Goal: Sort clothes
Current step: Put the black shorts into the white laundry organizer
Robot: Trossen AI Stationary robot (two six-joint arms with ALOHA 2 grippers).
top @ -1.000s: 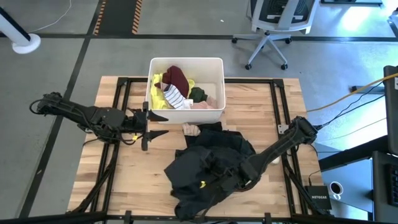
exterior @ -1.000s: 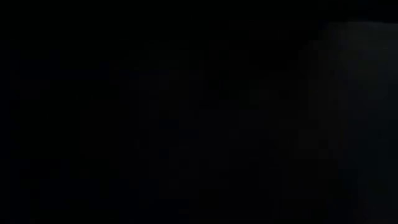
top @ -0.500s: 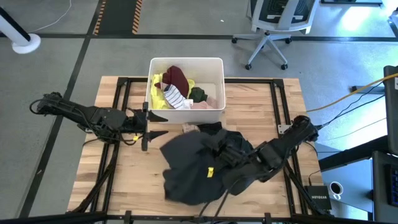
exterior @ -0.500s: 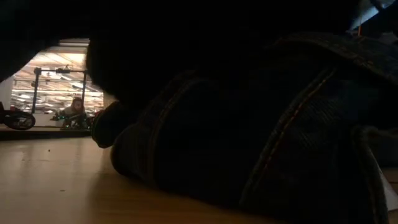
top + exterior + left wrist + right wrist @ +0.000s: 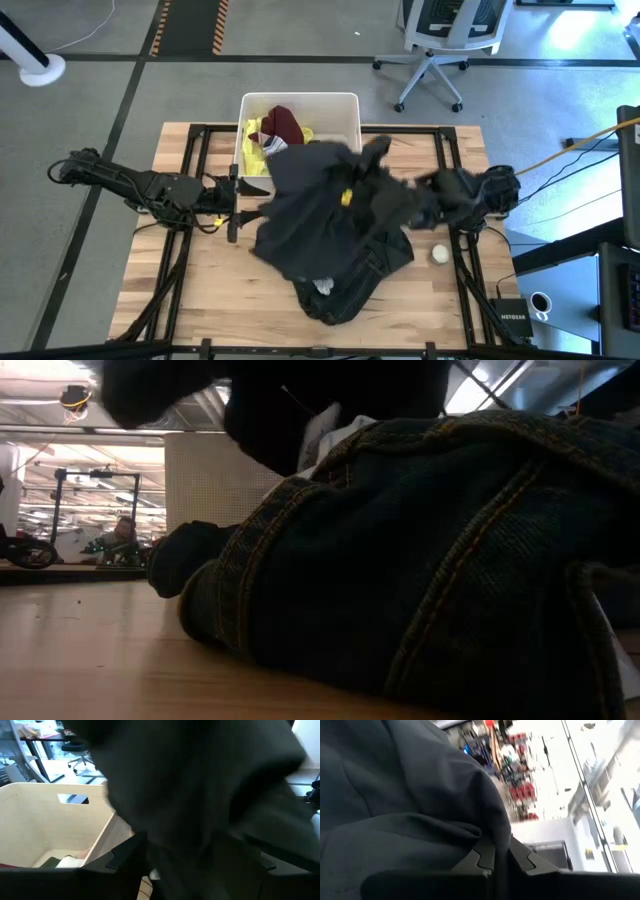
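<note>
Right end effector (image 5: 501, 862) pinches the dark garment (image 5: 320, 195), lifted beside the bin (image 5: 345, 110); left end effector (image 5: 243, 200) waits, spread.

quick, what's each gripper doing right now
Left gripper: open, holding nothing, beside the white bin.
Right gripper: shut on the dark grey garment, lifting it.

A wooden tabletop (image 5: 200, 275) with a black frame stood on a grey floor (image 5: 120, 70), and a white bin (image 5: 345, 105) sat at its far edge. A small white ball (image 5: 440, 254) lay on the wood near the right side, and a white office chair (image 5: 440, 40) stood on the floor beyond the tabletop. A black box (image 5: 512, 318) and a cup (image 5: 541, 302) sat to the right, near yellow cabling (image 5: 590, 140)
</note>
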